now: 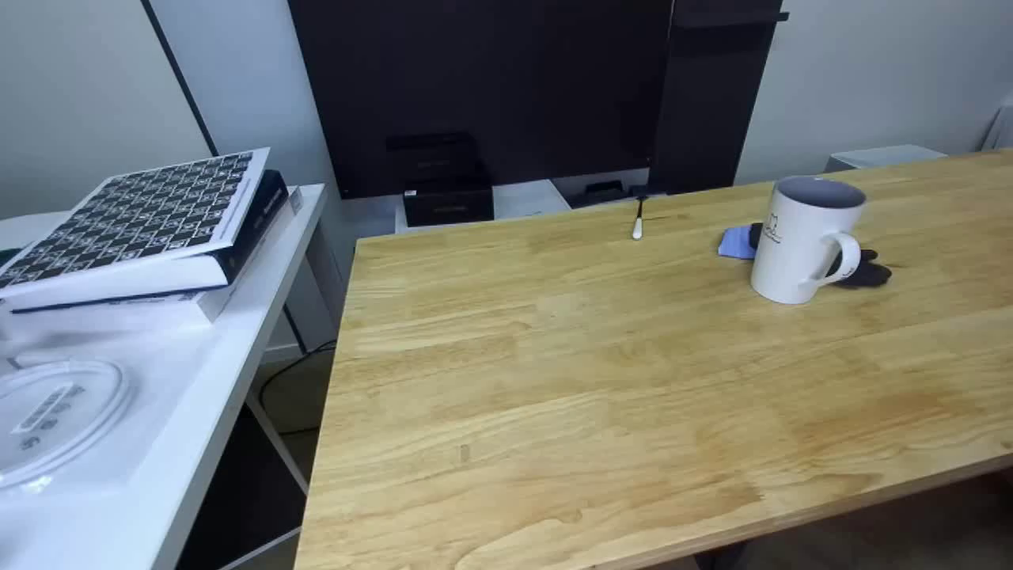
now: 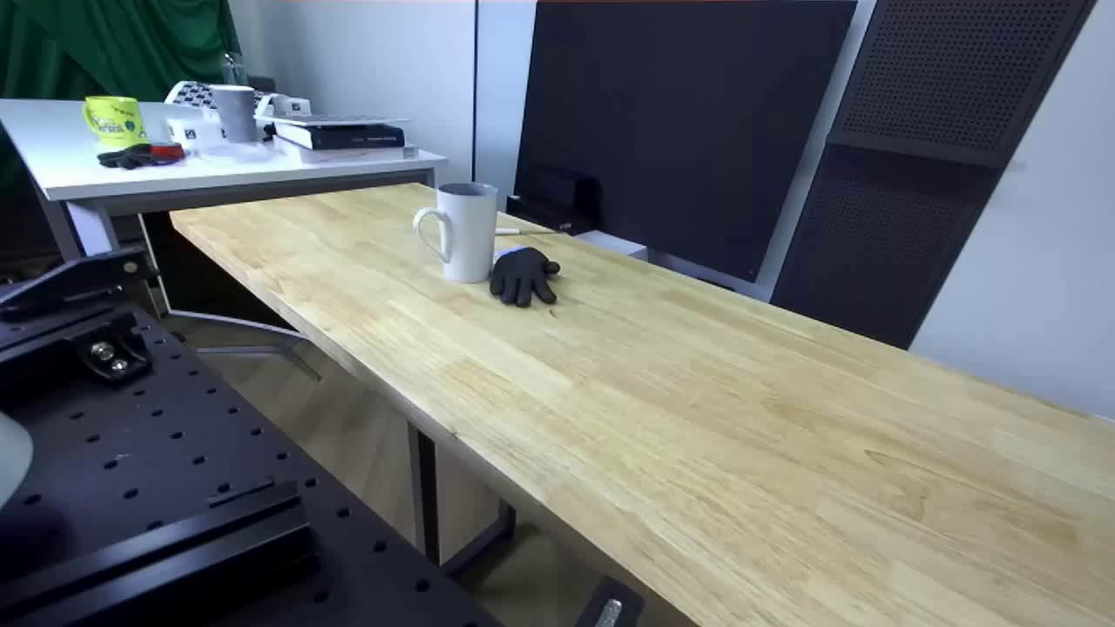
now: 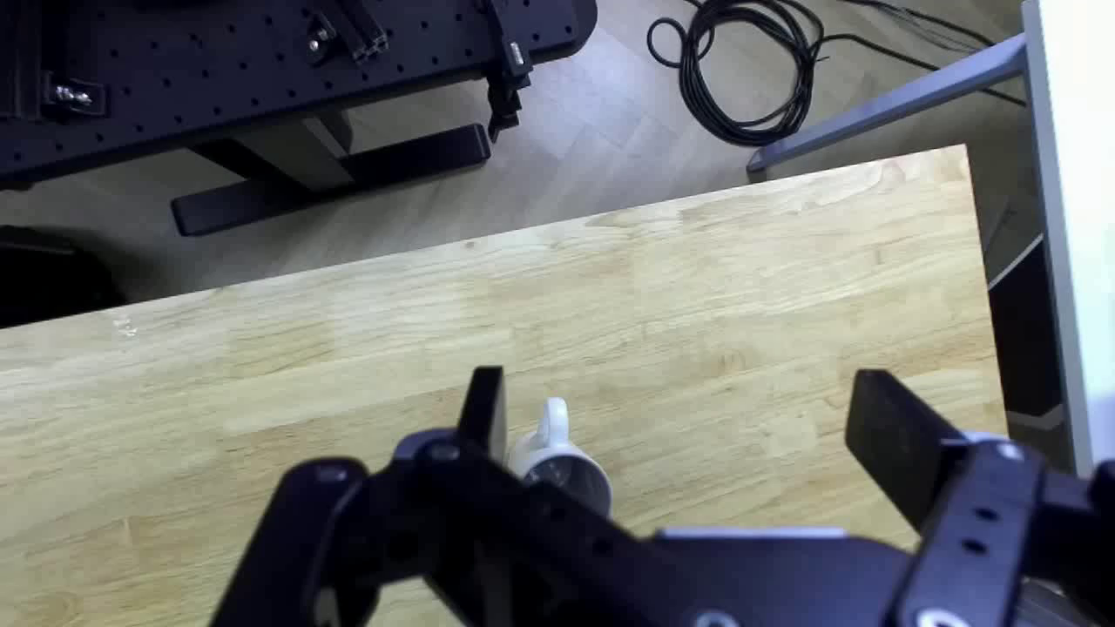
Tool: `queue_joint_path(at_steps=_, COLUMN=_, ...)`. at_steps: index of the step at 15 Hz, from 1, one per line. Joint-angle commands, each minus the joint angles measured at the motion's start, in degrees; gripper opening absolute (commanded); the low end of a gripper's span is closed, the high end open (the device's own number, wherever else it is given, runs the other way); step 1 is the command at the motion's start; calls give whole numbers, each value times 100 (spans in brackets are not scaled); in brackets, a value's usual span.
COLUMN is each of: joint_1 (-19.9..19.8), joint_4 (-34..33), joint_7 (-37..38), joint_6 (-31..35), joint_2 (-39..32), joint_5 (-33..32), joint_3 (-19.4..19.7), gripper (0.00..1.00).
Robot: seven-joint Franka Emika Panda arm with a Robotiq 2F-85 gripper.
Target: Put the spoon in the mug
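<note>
Plainly, the gripper (image 3: pixel 679 405) holds nothing: in the wrist view its fingers (image 3: pixel 897 435) stand spread wide, high over the table (image 3: pixel 740 313), which I take as readiness for a pick-up not yet begun. In an exterior view the spoon (image 1: pixel 638 228) lies loose by the far edge of the table, apart from the mug (image 1: pixel 795 249). Its pale handle points in toward the middle, so that seems the natural part to grasp; the dark end is turned to the edge, and I cannot tell whether it hangs over. Being thin and flat, it probably calls for fingertips brought down low, and a careless nudge could send it off. The mug stands upright, mouth up, which suits dropping something in from above. Its handle points toward the side of the black stand (image 2: pixel 196 414), away from the spoon, so it should not get in the way. A dark glove (image 2: pixel 523 274) lies just beside the mug, perhaps touching it; it seems there by chance, with no part in the job.
</note>
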State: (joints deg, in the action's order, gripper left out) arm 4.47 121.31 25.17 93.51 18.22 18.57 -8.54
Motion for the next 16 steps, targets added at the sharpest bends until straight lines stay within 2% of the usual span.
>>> queue_joint_path(at_steps=1, joint_1=-19, joint_4=-12, joint_7=-4, joint_6=-9, joint_2=-3, joint_5=2, joint_3=-15, gripper=100)
queue_joint_path(at_steps=11, joint_1=-35, joint_4=-74, joint_7=-60, joint_6=-46, joint_2=-61, joint_5=0, joint_3=20, gripper=100)
queue_joint_path(at_steps=16, joint_1=-294, joint_4=-326, joint_7=-58, joint_6=142, joint_2=-218, joint_5=-106, joint_3=234, gripper=100)
